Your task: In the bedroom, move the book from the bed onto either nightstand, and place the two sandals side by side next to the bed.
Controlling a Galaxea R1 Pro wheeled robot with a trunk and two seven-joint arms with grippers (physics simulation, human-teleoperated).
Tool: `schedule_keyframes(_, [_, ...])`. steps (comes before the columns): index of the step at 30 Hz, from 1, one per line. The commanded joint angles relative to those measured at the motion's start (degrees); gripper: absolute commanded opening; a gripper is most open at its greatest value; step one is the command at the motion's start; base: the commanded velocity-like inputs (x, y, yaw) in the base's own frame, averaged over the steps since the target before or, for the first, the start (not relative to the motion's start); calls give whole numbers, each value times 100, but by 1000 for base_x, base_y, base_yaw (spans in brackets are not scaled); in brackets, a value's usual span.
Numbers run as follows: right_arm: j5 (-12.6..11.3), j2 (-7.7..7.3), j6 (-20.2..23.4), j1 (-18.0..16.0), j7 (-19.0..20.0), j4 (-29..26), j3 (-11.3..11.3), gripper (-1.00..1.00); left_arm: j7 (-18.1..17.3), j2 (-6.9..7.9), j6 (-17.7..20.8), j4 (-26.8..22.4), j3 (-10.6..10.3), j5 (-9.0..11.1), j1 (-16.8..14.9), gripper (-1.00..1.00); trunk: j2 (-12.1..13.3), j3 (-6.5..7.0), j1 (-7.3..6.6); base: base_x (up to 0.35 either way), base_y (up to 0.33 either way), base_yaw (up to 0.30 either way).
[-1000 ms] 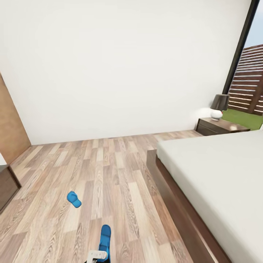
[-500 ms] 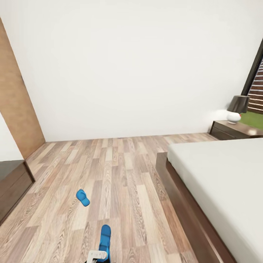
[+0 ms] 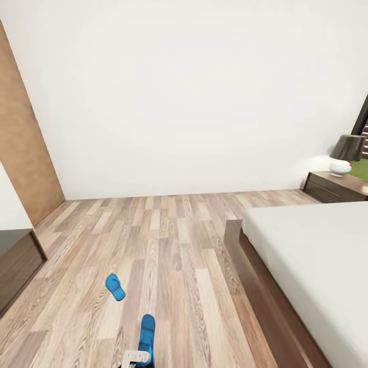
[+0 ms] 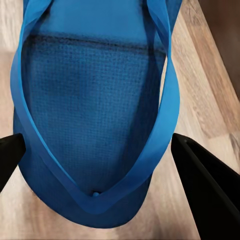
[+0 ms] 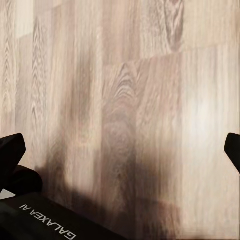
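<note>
Holding one blue sandal (image 4: 95,115) between its fingers, the left gripper (image 4: 100,150) hangs over the floor (image 3: 168,255). It looks light and bendy. The other sandal (image 3: 115,287) lies near, on the open floor.

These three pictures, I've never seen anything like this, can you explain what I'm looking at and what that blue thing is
These are simulated camera views from a wheeled robot with two arms, working in a bedroom. The big picture comes from its head, looking down over a wood floor with a bed to the right and a nightstand with a lamp beyond it. The other two come from cameras on its wrists, looking along each arm's fingers.

The blue things are sandals. One sandal sits between the fingers of the left end effector, apparently held; the head view shows it at the bottom edge. The other sandal lies loose on the floor further away. The right end effector is open over bare floor.
</note>
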Motion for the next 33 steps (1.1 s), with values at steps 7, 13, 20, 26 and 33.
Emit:
schedule_keyframes(7, [52, 2, 27, -2, 29, -7, -49, 100, 8, 5, -22, 6, -42, 58, -4, -100, -2, -6, 2, 315, 0, 0])
schedule_keyframes(13, [58, 2, 26, -2, 36, -7, -49, 100, 8, 5, -22, 6, -42, 58, -4, -100, -2, -6, 2, 315, 0, 0])
schedule_keyframes(20, [59, 2, 26, -2, 34, -7, -49, 100, 8, 5, -22, 6, -42, 58, -4, -100, -2, -6, 2, 315, 0, 0])
schedule_keyframes(26, [59, 2, 26, -2, 37, -7, -49, 100, 8, 5, -22, 4, -42, 58, -4, -100, -2, -6, 2, 315, -42, 0])
schedule_keyframes(33, [59, 2, 25, -2, 34, -7, -49, 100, 5, 6, -22, 6, -42, 58, -4, -100, -2, -6, 2, 310, -125, 0])
